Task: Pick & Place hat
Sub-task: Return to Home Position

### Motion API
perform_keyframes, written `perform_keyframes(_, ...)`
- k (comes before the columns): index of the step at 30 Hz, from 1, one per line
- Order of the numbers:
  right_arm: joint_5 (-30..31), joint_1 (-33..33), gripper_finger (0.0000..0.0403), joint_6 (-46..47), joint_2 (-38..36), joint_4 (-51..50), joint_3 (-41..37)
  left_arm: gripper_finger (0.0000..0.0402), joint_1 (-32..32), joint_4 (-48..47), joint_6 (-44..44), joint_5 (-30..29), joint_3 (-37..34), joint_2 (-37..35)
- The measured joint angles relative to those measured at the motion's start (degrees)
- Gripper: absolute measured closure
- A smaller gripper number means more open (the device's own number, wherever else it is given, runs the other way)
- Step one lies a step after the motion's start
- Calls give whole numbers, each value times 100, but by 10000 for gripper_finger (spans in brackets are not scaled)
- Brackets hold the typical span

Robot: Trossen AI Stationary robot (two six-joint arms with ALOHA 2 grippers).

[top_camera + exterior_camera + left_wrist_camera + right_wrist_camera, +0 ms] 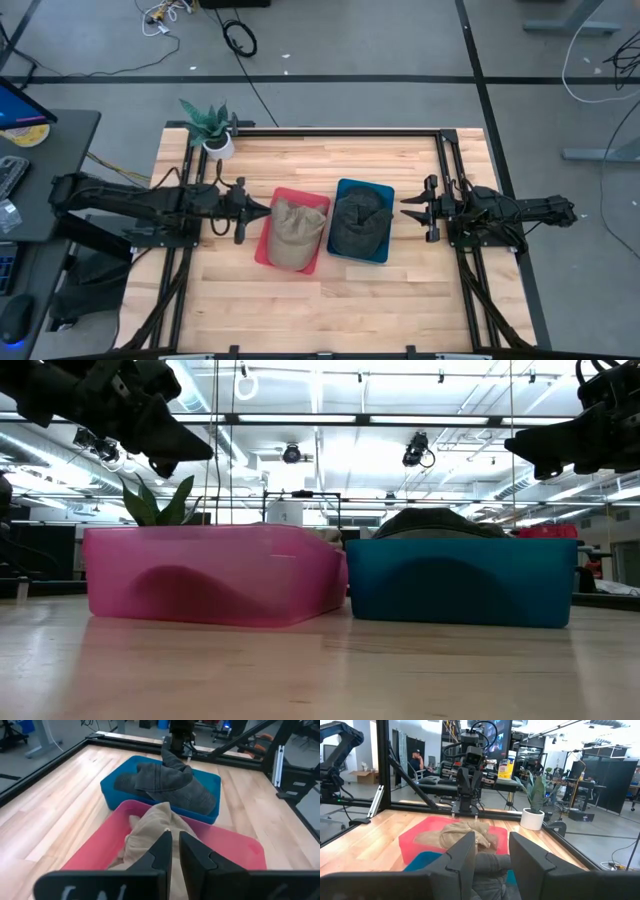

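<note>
Now, the brown cap [297, 232] is lodged in the red bin [262, 245], the black cap [358, 222] in the blue bin [345, 186]; the left gripper [262, 210] is clenched empty, the right gripper [408, 208] released; both are best drawn back level, clear of the rims.

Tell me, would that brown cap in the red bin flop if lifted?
Probably floppy: the brown cap lies crumpled and folded in the red bin. Likely light, since it looks like thin cloth. It should not roll.

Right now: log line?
brown cap: red bin; black cap: blue bin; left gripper shut by red bin; right gripper open by blue bin
</note>
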Motion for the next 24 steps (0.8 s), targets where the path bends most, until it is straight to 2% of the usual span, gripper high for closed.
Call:
perform_keyframes(9, 0, 0, 279, -1, 0, 0, 0, 362, -1, -447, 225, -4, -96, -1150)
perform_keyframes(24, 0, 0, 279, -2, 0, 0, 0, 362, 0, -101, 596, -6, -1502, -4069)
